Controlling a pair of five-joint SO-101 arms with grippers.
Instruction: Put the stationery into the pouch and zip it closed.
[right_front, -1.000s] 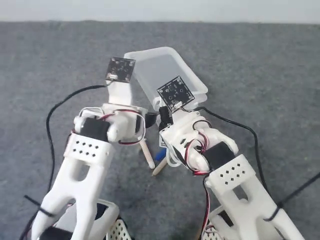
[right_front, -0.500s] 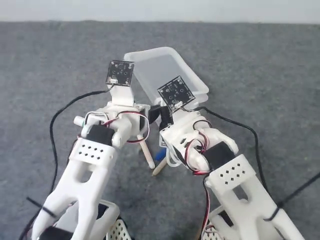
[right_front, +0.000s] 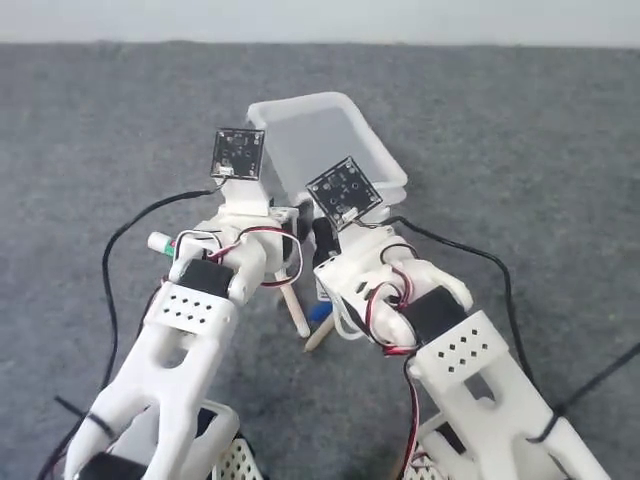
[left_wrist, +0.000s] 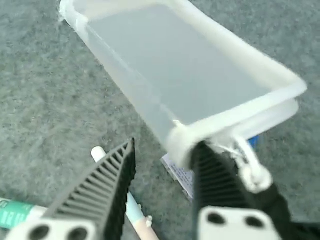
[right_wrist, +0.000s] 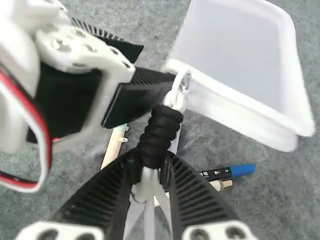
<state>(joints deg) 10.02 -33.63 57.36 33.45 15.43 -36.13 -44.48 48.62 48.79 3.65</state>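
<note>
- From above, the translucent pouch (right_front: 328, 135) lies on the grey tabletop (right_front: 520, 150) just beyond both wrists. Its near corner is hidden beneath them.
- The left arm (right_front: 185, 310) and the right arm (right_front: 440, 330) lean in side by side, angled toward each other, with their wrists close together.
- The high view also shows a pale pencil (right_front: 297, 308) and a blue-capped pen (right_front: 322, 312) on the tabletop between the arms, outside the pouch.
- The left wrist view shows the left tool (left_wrist: 164, 146) about half open and closing. The pouch's corner sits between its jaws, against one finger (left_wrist: 215, 180) and clear of the other.
- That view also picks up a white-tipped pen (left_wrist: 98, 153) and an item with a green band (left_wrist: 15, 212) lying on the tabletop.
- The right wrist view shows the right tool (right_wrist: 150, 159) clamped on a black cord (right_wrist: 159, 127). A white loop (right_wrist: 179, 95) joins the cord to the pouch's corner, and a finger of the left tool sits right beside the loop.
- The blue-capped pen carries white lettering on its dark barrel, too small to read.
- A printed slip (left_wrist: 177, 172) near the pouch's corner is too blurred to read.
</note>
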